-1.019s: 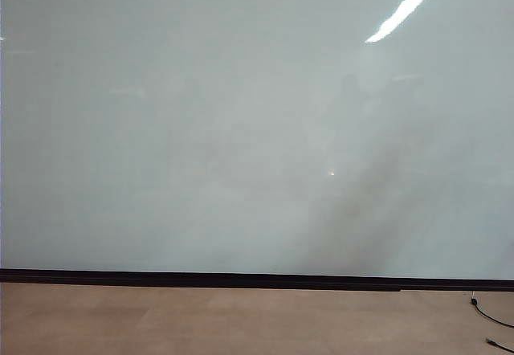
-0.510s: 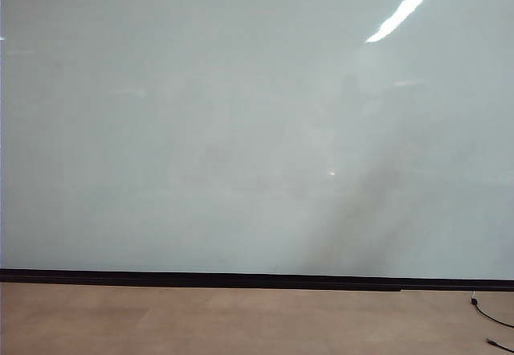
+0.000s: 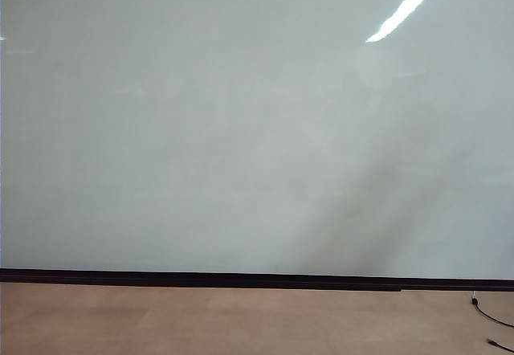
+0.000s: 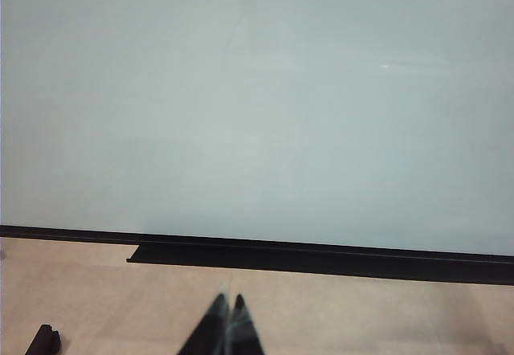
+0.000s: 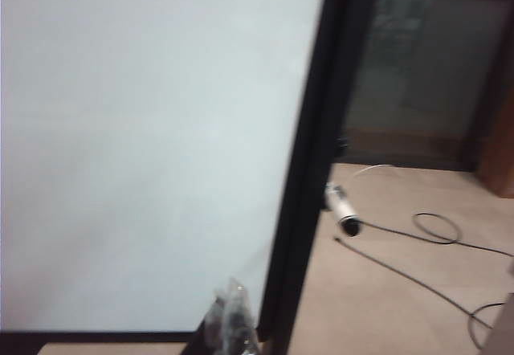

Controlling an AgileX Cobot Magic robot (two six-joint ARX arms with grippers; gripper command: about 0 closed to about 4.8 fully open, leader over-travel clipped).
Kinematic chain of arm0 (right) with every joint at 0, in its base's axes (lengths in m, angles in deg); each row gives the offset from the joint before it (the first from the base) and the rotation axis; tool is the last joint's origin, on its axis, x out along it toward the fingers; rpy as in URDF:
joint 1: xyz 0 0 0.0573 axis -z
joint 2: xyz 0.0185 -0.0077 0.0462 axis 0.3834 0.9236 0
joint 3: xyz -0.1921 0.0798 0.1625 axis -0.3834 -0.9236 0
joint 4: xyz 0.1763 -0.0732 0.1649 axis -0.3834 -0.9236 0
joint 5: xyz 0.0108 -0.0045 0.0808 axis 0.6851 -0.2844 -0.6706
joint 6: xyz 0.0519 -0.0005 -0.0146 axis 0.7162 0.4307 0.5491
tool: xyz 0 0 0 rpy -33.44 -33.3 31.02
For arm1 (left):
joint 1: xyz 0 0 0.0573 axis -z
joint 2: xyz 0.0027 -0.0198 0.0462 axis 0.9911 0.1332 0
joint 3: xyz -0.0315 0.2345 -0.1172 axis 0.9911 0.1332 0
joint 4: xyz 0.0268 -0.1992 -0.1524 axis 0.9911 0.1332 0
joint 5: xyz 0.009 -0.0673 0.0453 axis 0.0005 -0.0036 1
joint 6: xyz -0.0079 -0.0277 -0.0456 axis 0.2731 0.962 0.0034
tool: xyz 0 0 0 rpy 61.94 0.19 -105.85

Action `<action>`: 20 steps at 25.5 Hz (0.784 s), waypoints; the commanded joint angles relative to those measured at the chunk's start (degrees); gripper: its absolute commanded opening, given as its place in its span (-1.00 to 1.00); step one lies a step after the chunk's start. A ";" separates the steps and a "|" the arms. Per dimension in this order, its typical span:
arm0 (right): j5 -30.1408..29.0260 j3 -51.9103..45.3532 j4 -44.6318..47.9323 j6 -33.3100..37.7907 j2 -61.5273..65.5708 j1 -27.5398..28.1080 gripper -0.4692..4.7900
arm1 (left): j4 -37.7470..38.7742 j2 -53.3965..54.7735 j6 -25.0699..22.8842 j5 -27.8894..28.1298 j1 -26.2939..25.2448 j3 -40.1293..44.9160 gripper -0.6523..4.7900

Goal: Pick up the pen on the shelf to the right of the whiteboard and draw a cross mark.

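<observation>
The whiteboard (image 3: 241, 130) fills the exterior view, pale and glossy, with a black strip (image 3: 241, 279) along its bottom edge; no cross mark shows on it. Neither gripper appears in that view. In the left wrist view my left gripper (image 4: 228, 299) points at the whiteboard (image 4: 257, 98) from a distance, its tips pressed together and empty. My right gripper (image 5: 231, 289) is blurred, its tips together, and it faces the right edge of the whiteboard (image 5: 144, 146). Just past that black edge sits the pen (image 5: 344, 207), white with a black tip, well apart from the gripper.
Tan floor (image 3: 241, 323) runs below the board. Black cables (image 5: 434, 238) trail over the floor to the right of the board, and one cable (image 3: 490, 315) shows in the exterior view's lower right corner. A small black object (image 4: 44, 340) lies on the floor near the left gripper.
The faint shadow on the board's right part has shifted, and a small bright glint in it has gone. The board itself is unchanged.
</observation>
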 commanded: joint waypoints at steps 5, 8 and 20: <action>7.26 0.20 0.92 1.07 0.02 -0.04 0.01 | -0.28 0.02 -0.24 -0.20 0.00 -0.17 -0.78; 8.83 0.22 0.11 2.71 0.04 -0.04 0.15 | -0.28 0.02 -0.24 -0.20 0.00 -0.17 -0.78; 6.21 2.08 3.76 2.80 4.90 2.64 0.55 | -0.28 0.02 -0.24 -0.20 0.00 -0.17 -0.78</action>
